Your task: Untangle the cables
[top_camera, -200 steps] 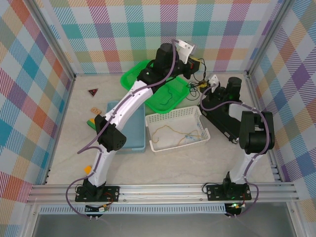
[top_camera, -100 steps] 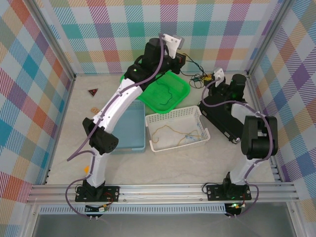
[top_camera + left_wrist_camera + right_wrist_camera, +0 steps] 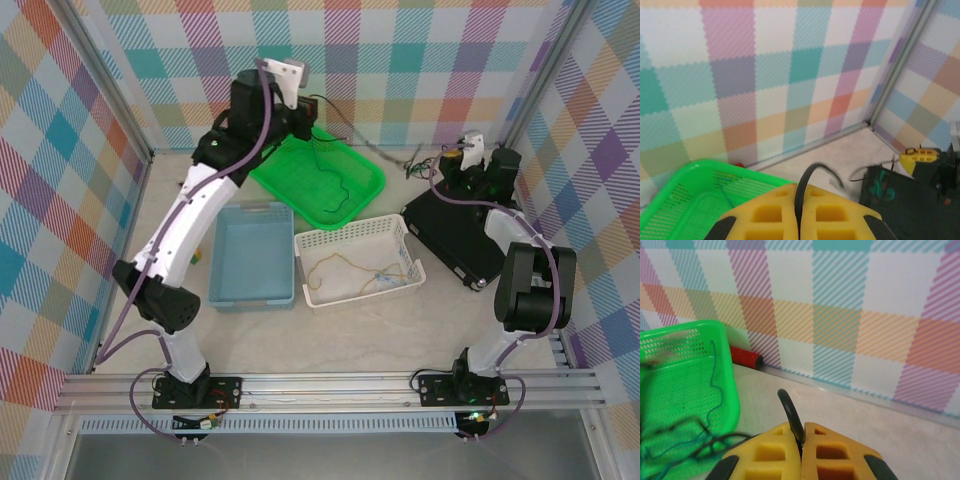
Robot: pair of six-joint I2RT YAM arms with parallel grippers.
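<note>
Stretching step, I reckon: left claw [image 3: 800, 192] and right claw [image 3: 802, 432] each clenched on black cable [image 3: 803, 177], left above back of green tray [image 3: 350, 163], right by black box. Next I'd tug gently apart.

A: Walls [image 3: 420, 60]?
B: Pastel plaid: pink, teal, orange, purple, w/ diag stripes.
A: Containers?
B: Tray [image 3: 365, 178] brt green, bin [image 3: 252, 298] lt blue, basket [image 3: 350, 233] white.
A: Rest?
B: Pads [image 3: 840, 220] yellow, cable [image 3: 799, 200] blk, box [image 3: 455, 240] blk, tube [image 3: 745, 358] red, floor [image 3: 350, 335] beige, arms [image 3: 190, 215] white/blk.
</note>
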